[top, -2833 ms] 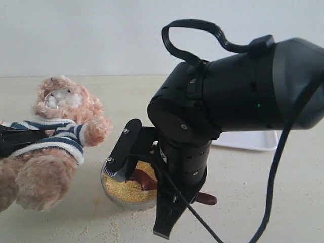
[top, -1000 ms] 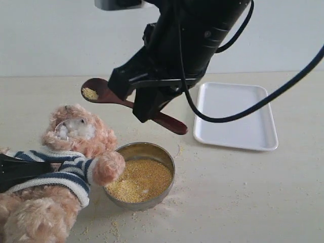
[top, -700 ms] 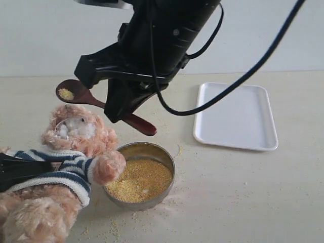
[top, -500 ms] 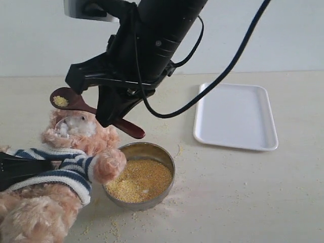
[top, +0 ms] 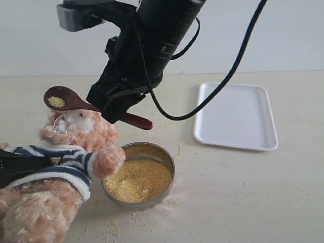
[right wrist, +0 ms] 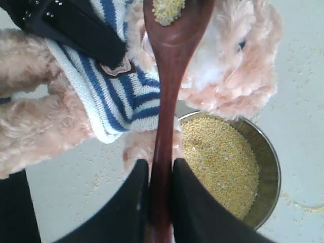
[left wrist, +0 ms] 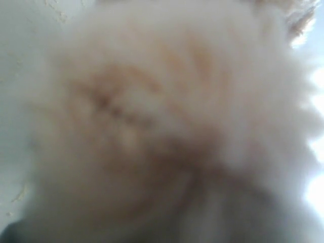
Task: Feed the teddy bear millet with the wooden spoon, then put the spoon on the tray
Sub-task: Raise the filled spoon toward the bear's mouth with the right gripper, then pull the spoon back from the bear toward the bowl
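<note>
Blurred teddy bear [left wrist: 152, 121] fur fills left wrist view.

You're working at a robot test bench. What shows it: a bare pale tabletop [top: 238, 197], a blank white wall [top: 283, 35] at twelve o'clock, a black cabled robot arm [top: 157, 35] reaching in from twelve, and a teddy bear [top: 76, 129] at eight o'clock as prop.

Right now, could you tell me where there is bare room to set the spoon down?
The tray is bare throughout. The table right of the metal bowl is open but for stray millet. Crowded at the exterior view's left: teddy bear, bowl and right gripper with the wooden spoon.
</note>
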`<action>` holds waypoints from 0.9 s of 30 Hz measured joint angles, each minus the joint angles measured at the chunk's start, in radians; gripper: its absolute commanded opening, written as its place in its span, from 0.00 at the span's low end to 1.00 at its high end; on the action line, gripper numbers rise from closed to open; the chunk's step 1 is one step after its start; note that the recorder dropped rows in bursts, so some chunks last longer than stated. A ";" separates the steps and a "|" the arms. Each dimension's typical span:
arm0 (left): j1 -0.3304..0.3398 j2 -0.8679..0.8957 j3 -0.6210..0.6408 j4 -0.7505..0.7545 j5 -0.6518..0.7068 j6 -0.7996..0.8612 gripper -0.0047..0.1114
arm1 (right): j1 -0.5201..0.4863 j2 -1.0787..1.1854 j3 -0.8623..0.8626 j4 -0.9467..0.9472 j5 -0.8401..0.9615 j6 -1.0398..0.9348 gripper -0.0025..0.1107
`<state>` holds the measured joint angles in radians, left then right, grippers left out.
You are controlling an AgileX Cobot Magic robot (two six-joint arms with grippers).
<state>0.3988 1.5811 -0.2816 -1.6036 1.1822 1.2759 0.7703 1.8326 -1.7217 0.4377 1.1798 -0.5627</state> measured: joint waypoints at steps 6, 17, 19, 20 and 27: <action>0.000 0.000 0.000 -0.016 0.000 0.019 0.08 | 0.000 0.000 0.000 -0.037 -0.073 -0.047 0.02; 0.000 0.000 0.000 -0.021 0.000 0.019 0.08 | 0.025 0.064 0.000 -0.140 -0.103 -0.051 0.02; 0.000 0.000 0.000 -0.032 0.000 0.023 0.08 | 0.043 0.064 0.000 -0.206 -0.106 -0.049 0.02; 0.000 0.000 0.000 -0.036 0.000 0.025 0.08 | 0.054 0.064 0.000 -0.238 -0.106 -0.047 0.02; 0.000 0.000 0.000 -0.042 0.000 0.025 0.08 | 0.168 0.064 0.000 -0.500 -0.130 0.003 0.02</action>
<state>0.3988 1.5811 -0.2816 -1.6455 1.1822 1.3009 0.9381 1.8963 -1.7217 -0.0619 1.0498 -0.5601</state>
